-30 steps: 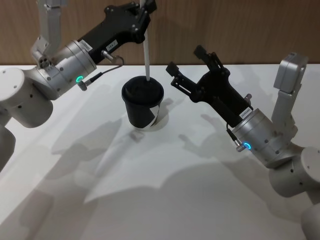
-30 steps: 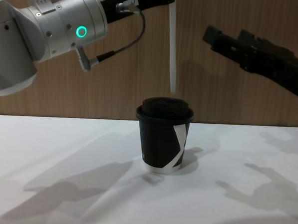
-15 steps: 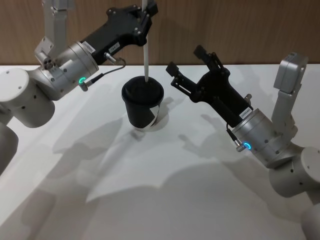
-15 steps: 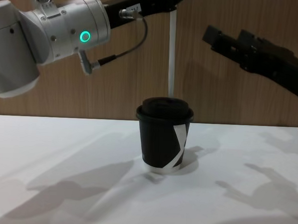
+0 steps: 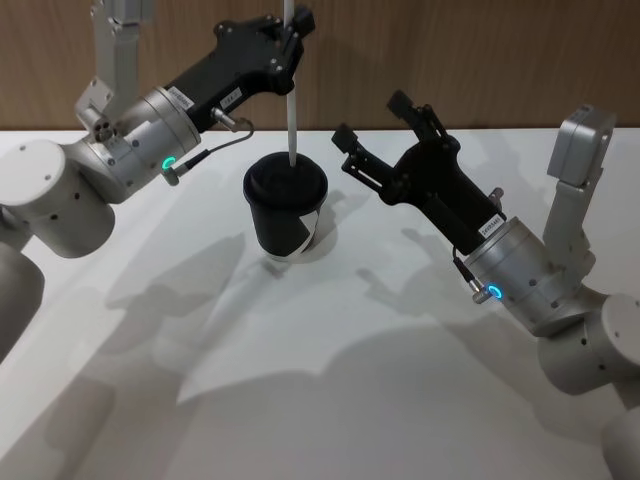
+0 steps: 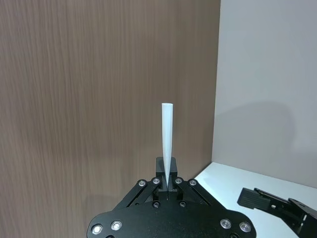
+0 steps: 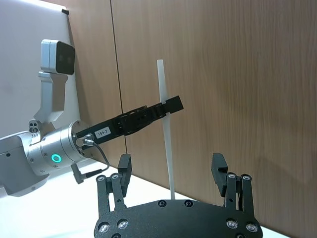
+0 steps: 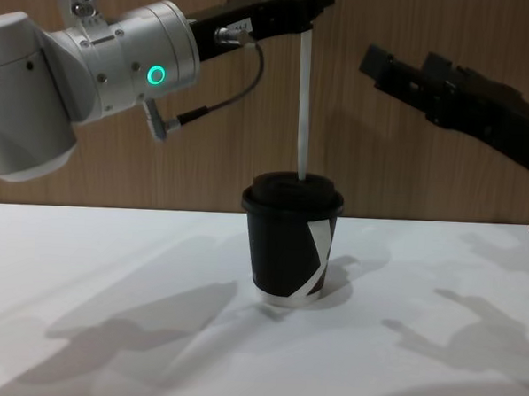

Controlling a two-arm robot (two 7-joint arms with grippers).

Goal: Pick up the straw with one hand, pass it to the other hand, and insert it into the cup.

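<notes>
Since the previous frames I see the left arm has lowered: the straw (image 8: 302, 102) tip, which hung above the lid a second ago, now meets the lid of the cup (image 8: 290, 237) in the chest view. On the left, the left gripper (image 5: 290, 28) reaches in from a silver wrist with a green glowing ring, and its fingers are closed on the straw near the straw's upper part; in the left wrist view the fingertips pinch the white tube (image 6: 167, 144) with no gap beside it. The straw stands close to upright, its lower end at the rear portion of the lid top. I cannot tell whether the tip has entered the lid opening or only rests on it. At centre, the cup stands upright on the white table (image 8: 109, 287), black with a white angular mark facing the chest camera, and its base touches the table surface. On the right, the right gripper (image 5: 378, 133) hovers just beside the cup, level with or above the lid, apart from both cup and straw. Its two fingers (image 7: 123, 171) are spread wide and hold nothing; the right wrist view shows the straw (image 7: 165, 134) upright between them, farther off, clamped by the left gripper (image 7: 168, 106).
</notes>
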